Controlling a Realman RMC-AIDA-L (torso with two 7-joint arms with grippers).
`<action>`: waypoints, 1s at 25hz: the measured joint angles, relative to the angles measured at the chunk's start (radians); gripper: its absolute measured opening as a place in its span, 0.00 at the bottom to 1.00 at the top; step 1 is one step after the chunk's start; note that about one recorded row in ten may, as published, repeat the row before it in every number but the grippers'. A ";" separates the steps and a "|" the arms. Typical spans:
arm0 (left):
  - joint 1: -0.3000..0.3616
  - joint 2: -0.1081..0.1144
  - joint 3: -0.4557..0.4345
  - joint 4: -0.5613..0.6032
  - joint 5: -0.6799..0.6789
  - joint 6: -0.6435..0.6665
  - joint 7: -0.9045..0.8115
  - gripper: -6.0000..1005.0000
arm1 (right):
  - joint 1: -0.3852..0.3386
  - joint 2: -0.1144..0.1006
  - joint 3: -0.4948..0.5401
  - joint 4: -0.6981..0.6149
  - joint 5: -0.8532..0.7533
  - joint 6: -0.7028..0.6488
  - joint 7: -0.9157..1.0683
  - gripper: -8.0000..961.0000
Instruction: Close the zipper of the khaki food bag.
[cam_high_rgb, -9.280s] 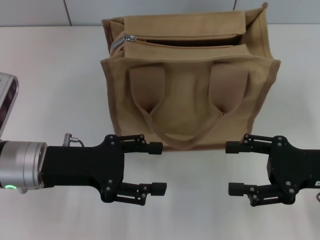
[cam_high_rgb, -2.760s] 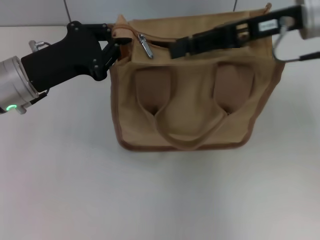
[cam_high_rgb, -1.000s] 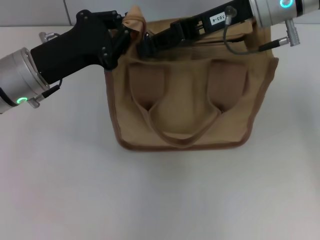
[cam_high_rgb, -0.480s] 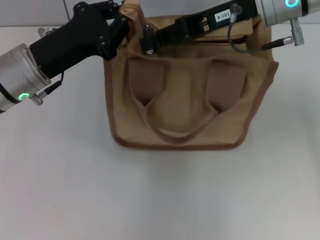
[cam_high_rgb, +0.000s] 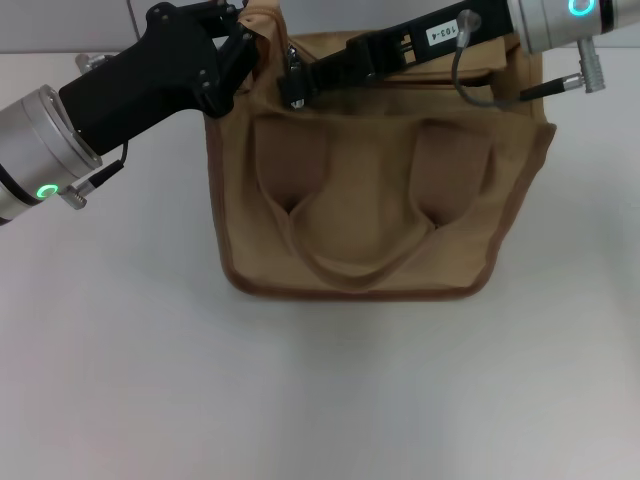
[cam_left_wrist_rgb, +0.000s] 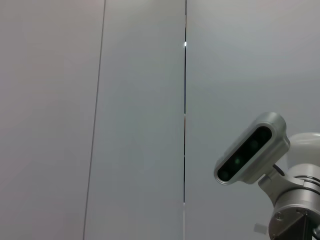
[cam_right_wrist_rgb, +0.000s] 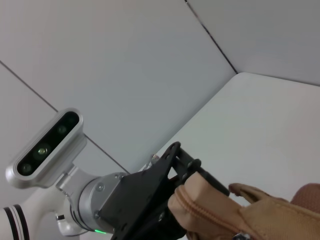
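The khaki food bag (cam_high_rgb: 370, 210) stands upright on the white table, its two strap handles hanging down its front. My left gripper (cam_high_rgb: 248, 38) is shut on the fabric of the bag's top left corner and holds it up. The right wrist view shows those fingers (cam_right_wrist_rgb: 192, 170) pinching the khaki corner (cam_right_wrist_rgb: 215, 210). My right gripper (cam_high_rgb: 297, 88) reaches across the bag's top from the right and is closing at the silver zipper pull (cam_high_rgb: 293, 62), near the left end. The right arm hides most of the zipper line.
The white table (cam_high_rgb: 320, 400) spreads in front of the bag and to both sides. A grey panelled wall (cam_left_wrist_rgb: 140, 120) rises behind it. The other arm's wrist camera shows in the left wrist view (cam_left_wrist_rgb: 252, 150) and in the right wrist view (cam_right_wrist_rgb: 45, 145).
In the last second my left gripper raised the bag's corner a little and my right gripper's tips shifted slightly right at the pull. The bag's left side moved a bit left.
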 joint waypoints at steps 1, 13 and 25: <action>0.000 0.000 -0.001 0.000 0.000 0.000 0.000 0.04 | 0.001 0.002 -0.001 0.000 -0.001 0.001 -0.004 0.24; -0.001 0.000 -0.003 0.000 -0.002 0.003 -0.001 0.04 | -0.011 0.006 0.003 -0.015 -0.003 0.016 -0.010 0.04; 0.015 0.005 -0.006 0.010 -0.066 0.000 -0.036 0.04 | -0.134 -0.009 0.109 -0.180 -0.161 0.011 0.060 0.01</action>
